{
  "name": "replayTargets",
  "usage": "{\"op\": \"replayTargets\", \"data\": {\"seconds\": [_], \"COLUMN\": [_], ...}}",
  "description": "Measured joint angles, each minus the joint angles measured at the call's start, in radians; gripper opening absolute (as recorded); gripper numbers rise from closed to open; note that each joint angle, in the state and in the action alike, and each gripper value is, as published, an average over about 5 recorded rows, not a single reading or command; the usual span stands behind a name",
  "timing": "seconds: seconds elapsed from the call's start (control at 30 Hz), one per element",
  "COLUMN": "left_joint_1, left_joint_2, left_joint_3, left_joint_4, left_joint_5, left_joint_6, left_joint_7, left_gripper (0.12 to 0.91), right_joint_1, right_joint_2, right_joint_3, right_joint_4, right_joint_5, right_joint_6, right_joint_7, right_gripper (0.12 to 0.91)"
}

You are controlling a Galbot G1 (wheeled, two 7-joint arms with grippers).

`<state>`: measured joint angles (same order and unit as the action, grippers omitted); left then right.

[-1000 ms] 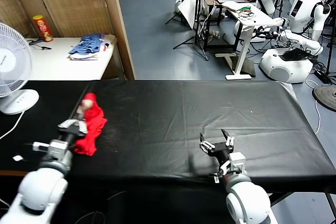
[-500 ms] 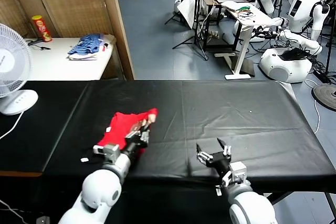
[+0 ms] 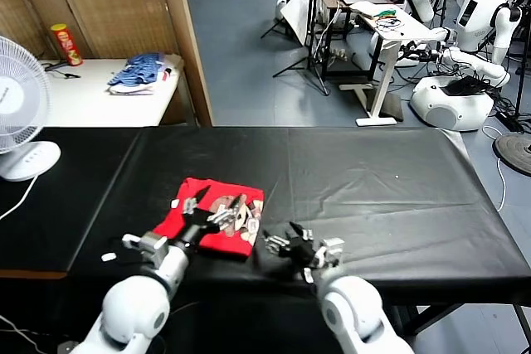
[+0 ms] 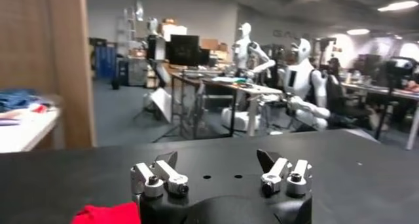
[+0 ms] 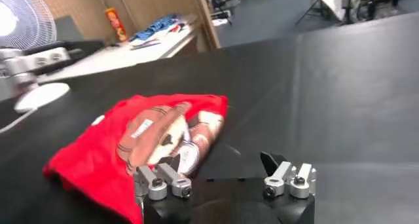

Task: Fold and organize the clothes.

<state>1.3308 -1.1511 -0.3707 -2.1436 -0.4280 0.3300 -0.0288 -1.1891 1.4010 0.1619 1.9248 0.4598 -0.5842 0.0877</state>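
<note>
1. The red T-shirt (image 3: 213, 217) lies in a folded bundle on the black table (image 3: 373, 180), toward the near edge and left of the middle, with its brown-and-white cartoon print facing up.
2. In the right wrist view the T-shirt (image 5: 141, 143) shows the print plainly across its top, and a small white tag sticks out at one edge.
3. The left gripper (image 3: 197, 209) sits over the near left part of the T-shirt with its fingers spread apart and nothing between them; whether it touches the cloth I cannot tell.
4. In the left wrist view the left gripper (image 4: 220, 173) has its jaws wide, and only a red corner of the T-shirt (image 4: 105, 213) shows beside them, outside the gap.
5. The right gripper (image 3: 292, 244) is low over the table just beside the T-shirt's right edge, close to the near side, fingers released and empty.
6. In the right wrist view the right gripper (image 5: 222, 173) points toward the T-shirt, which lies just ahead of its open fingers.
7. A white fan (image 3: 21, 113) stands at the table's far left corner.
8. Behind it, a white side table (image 3: 75, 101) carries a pile of blue striped clothes (image 3: 137, 72) and a red-and-yellow can (image 3: 68, 44).
9. Farther back, white robots (image 3: 469, 47) stand among desks on the grey floor.
</note>
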Motion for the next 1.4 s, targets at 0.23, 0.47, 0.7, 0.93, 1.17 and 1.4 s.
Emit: {"op": "replayTargets", "data": {"seconds": [0.23, 0.47, 0.7, 0.93, 1.17, 1.4], "left_joint_1": [0.1, 0.188, 0.224, 0.25, 0.287, 0.379], "left_joint_2": [-0.011, -0.027, -0.031, -0.015, -0.001, 0.019], "left_joint_3": [-0.096, -0.179, -0.217, -0.219, -0.192, -0.182], "left_joint_4": [-0.058, -0.081, -0.054, -0.002, 0.0, -0.059], "left_joint_5": [0.01, 0.018, 0.028, 0.055, 0.066, 0.069], "left_joint_6": [-0.02, -0.055, -0.124, -0.216, -0.209, -0.183], "left_joint_7": [-0.009, -0.014, -0.04, -0.037, -0.088, -0.11], "left_gripper": [0.798, 0.798, 0.798, 0.798, 0.798, 0.798], "right_joint_1": [0.117, 0.206, 0.219, 0.082, -0.192, -0.509], "right_joint_2": [0.051, 0.034, -0.056, -0.142, -0.139, -0.126], "right_joint_3": [-0.064, -0.072, -0.041, 0.012, 0.107, 0.197], "right_joint_4": [-0.161, -0.26, -0.274, -0.163, 0.049, 0.253], "right_joint_5": [-0.008, -0.133, -0.305, -0.348, -0.353, -0.384], "right_joint_6": [0.052, 0.148, 0.296, 0.378, 0.45, 0.52], "right_joint_7": [-0.02, -0.114, -0.231, -0.16, -0.036, 0.068], "right_gripper": [0.542, 0.176, 0.242, 0.631, 0.795, 0.798]}}
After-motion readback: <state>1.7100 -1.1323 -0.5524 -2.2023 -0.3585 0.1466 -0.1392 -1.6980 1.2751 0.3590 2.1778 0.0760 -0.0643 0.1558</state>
